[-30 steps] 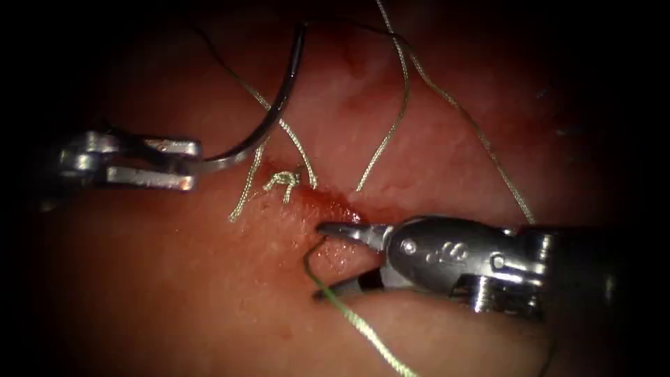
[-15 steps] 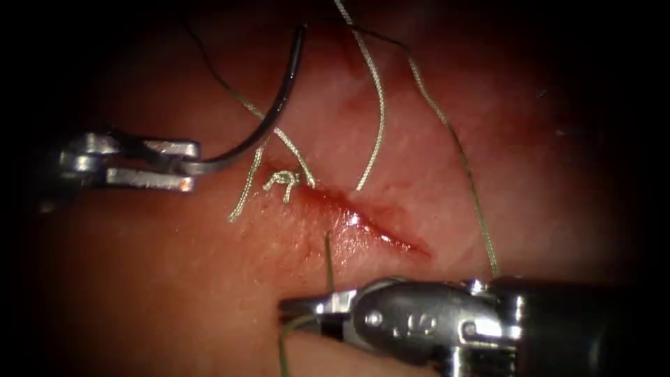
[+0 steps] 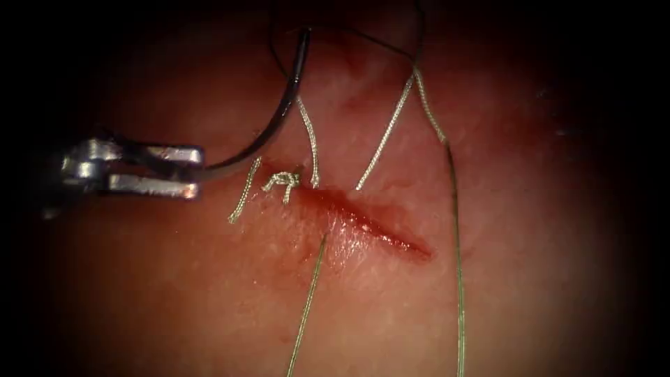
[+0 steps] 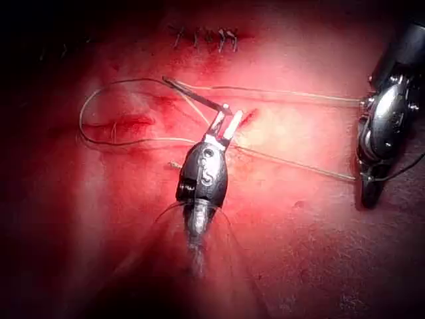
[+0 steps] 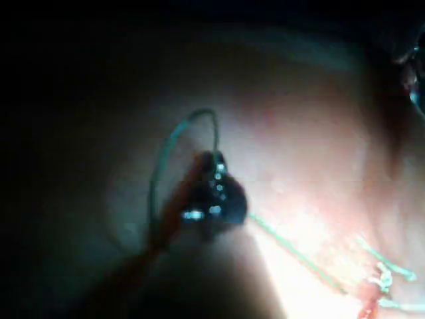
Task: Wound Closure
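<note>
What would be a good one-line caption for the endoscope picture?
Left tool holds the curved needle by one end, clear of the tissue, left of the cut; thread crosses it.

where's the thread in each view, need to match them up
Endoscope view: thread exits tissue left of the cut.
Left wrist view: taut strands reach the right tool.
Right wrist view: it loops at the right tool.
Landmark: the needle, free of tissue, gripped near one end by the left tool, joins endoscope and left wrist views.
</note>
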Motion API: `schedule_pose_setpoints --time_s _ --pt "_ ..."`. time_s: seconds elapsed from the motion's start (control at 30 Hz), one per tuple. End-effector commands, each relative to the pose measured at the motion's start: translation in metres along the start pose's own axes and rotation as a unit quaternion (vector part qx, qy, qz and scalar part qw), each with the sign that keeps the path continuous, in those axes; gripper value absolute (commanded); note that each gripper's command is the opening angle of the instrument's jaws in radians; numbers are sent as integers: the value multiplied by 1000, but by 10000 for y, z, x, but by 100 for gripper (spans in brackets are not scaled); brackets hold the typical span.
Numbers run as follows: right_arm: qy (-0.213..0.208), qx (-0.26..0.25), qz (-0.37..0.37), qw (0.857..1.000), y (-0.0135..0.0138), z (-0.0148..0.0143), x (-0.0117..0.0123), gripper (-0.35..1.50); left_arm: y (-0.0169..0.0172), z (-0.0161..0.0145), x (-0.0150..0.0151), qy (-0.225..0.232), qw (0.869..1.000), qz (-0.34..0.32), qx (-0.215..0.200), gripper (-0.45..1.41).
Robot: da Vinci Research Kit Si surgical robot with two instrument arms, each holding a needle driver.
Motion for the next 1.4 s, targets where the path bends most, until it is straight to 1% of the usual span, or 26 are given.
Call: schedule_pose_setpoints --time_s 0.03,0.07,0.1,0.23,0.27,0.3,0.33,0.37,0.57,0.6,0.7,0.73,0.8,0.83,0.87,0.9,0.93,0.97,1.1,1.13,1.2,1.27,1.3,1.33,1.37,1.4 --pt "8 -22 4 1000 6 -5 -5 58 -2 5 -6 1 1000 1 0 -45" --pt "12 -51 7 999 15 -22 -13 98 -2 5 -6 1 1000 1 0 -45" --pt "14 -66 20 998 27 -44 -26 108 -2 5 -6 1 1000 1 0 -45" --pt "18 -95 42 994 58 -92 -52 108 -2 5 -6 1 1000 1 0 -45" --pt "17 -100 47 994 66 -99 -57 108 -2 6 -6 1 1000 1 0 -45" --pt "13 -108 56 993 81 -109 -68 108 -2 6 -6 1 1000 1 0 -45" --pt "12 -116 65 991 95 -111 -82 106 -2 6 -6 1 1000 1 0 -45" --pt "10 -127 65 990 109 -105 -97 108 -2 6 -6 1 1000 1 0 -45" --pt "-1 -146 62 987 134 -72 -131 113 -2 5 -6 1 1000 1 -1 -45" --pt "-5 -150 62 987 139 -62 -139 113 -2 5 -6 1 1000 1 -1 -45" --pt "-9 -157 62 986 147 -48 -147 113 -3 5 -6 1 1000 1 -1 -45" --pt "-3 -159 62 985 153 -39 -148 113 -3 5 -6 1 1000 1 -1 -45" --pt "5 -163 63 985 159 -33 -147 113 -3 5 -6 1 1000 1 -1 -45" --pt "5 -167 64 984 165 -27 -146 108 -3 5 -6 1 1000 1 -1 -45" --pt "6 -165 65 984 167 -25 -146 96 -3 5 -6 1 1000 1 -1 -45" --pt "12 -154 53 987 170 -21 -144 26 -3 5 -6 1 1000 1 -1 -45" --pt "14 -151 52 987 170 -20 -144 -15 -3 5 -6 1 1000 1 -1 -45" --pt "19 -141 51 988 170 -20 -143 -35 -3 5 -6 1 1000 1 -1 -45" --pt "23 -134 85 987 160 -24 -137 -35 -3 5 -6 1 1000 1 -1 -45" --pt "25 -129 94 987 151 -25 -130 -35 -2 6 -6 1 1000 1 0 -45" --pt "26 -124 93 988 140 -24 -122 -35 -1 8 -6 1 1000 1 -1 -45" --pt "32 -102 83 991 114 -15 -98 -35 2 12 -6 1 1000 2 -3 -45" --pt "35 -97 80 991 107 -13 -92 -35 2 12 -5 1 1000 2 -3 -45" --pt "37 -86 74 993 92 -9 -76 -35 3 12 -5 1 1000 2 -3 -45" --pt "38 -81 72 993 86 -8 -68 -35 3 12 -5 1 1000 2 -3 -45" --pt "41 -70 66 995 71 -5 -50 -35 3 12 -5 1 1000 2 -3 -45"
